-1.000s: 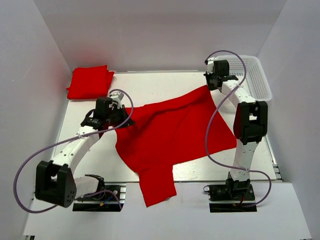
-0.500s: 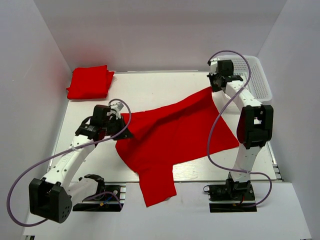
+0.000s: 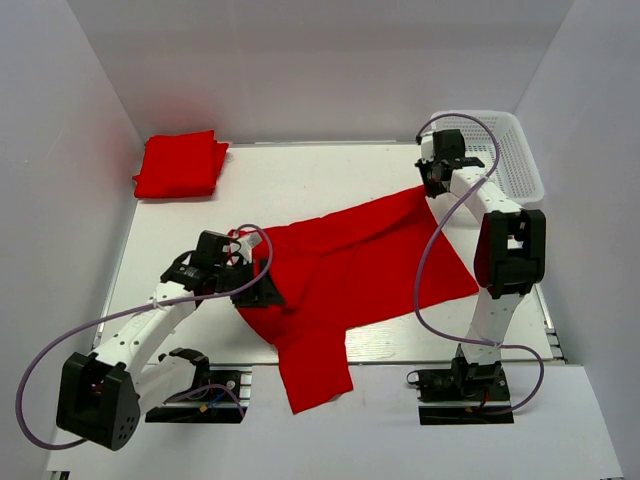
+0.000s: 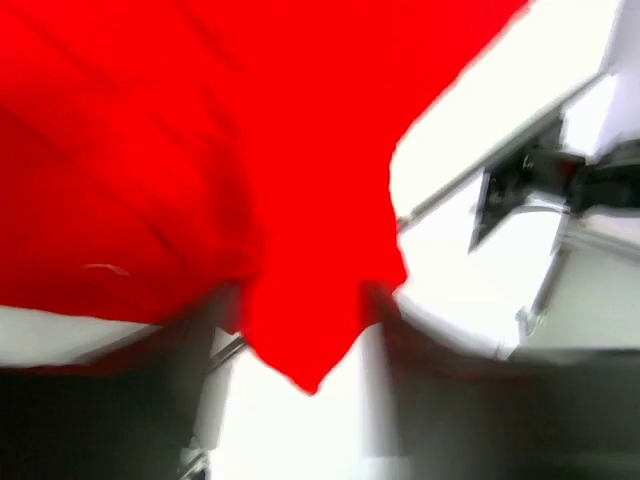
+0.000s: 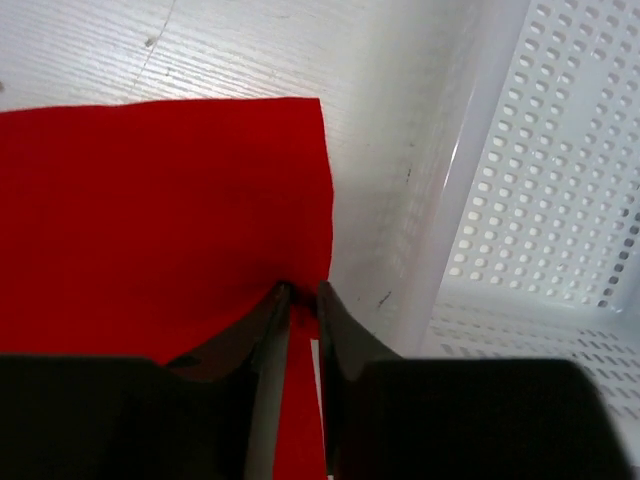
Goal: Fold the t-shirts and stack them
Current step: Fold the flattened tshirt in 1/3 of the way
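Spread t-shirt lies on the table, folded t-shirt in its far-left corner. Right gripper pinches the spread one's far corner beside the basket, left gripper looks parted over its left edge. Such a thin pinch could slip, leaving a crooked fold

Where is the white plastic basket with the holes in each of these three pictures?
Top external: the white basket sits at the table's far right corner.
Left wrist: not in it; the picture is blurred.
Right wrist: it fills the right side.
Shared landmark: the spread red shirt, seen in all three views; its far corner lies beside the basket.
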You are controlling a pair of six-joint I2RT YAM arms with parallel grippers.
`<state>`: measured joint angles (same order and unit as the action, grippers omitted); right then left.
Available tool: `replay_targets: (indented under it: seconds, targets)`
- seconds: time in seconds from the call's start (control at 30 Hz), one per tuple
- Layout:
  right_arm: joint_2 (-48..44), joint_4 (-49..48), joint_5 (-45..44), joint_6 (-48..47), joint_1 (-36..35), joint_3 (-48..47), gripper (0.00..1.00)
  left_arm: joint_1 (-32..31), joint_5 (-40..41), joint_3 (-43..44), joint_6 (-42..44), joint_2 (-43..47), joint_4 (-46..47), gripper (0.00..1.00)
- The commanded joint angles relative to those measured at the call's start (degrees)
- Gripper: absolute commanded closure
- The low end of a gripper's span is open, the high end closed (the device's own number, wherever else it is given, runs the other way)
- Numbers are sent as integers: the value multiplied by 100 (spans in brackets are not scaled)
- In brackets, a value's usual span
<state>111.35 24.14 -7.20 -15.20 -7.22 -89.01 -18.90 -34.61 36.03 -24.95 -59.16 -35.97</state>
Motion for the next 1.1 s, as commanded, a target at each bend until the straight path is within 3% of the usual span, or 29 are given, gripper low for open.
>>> replay_targets:
  seconds: [0.0, 0.03, 0.07, 0.37, 0.5, 0.53, 0.6, 0.77, 1.07]
  targets:
    - [-210, 73, -124, -9, 28, 59, 75, -114, -556, 167, 218, 62, -182, 6]
    - [-219, 91, -115, -9, 19, 68, 69, -114, -382, 254, 332, -25, -296, 0]
    - [-228, 108, -36, -9, 19, 77, 62, -114, -223, 516, 420, -156, -575, 0]
    - [-368, 126, 254, -18, -7, -20, 55, -114, 736, 1327, 246, -903, -149, 0]
    - [-316, 135, 1096, 8, -103, -90, 46, -45, 1559, 1608, -290, -1587, 641, 0]
    - [-246, 109, 1168, 69, -200, -73, 10, 8, 1702, 1696, -456, -1773, 748, 0]
    - [-175, 21, 1431, 175, -235, -46, 10, 9, 2350, 1819, -563, -2360, 967, 0]
    - [273, -190, 1643, 569, -306, -55, 10, 9, 2932, 2425, -669, -3476, 1293, 0]
    - [1073, -384, 1706, 1273, -306, -283, 10, 281, 3767, 3199, -994, -4824, 873, 0]
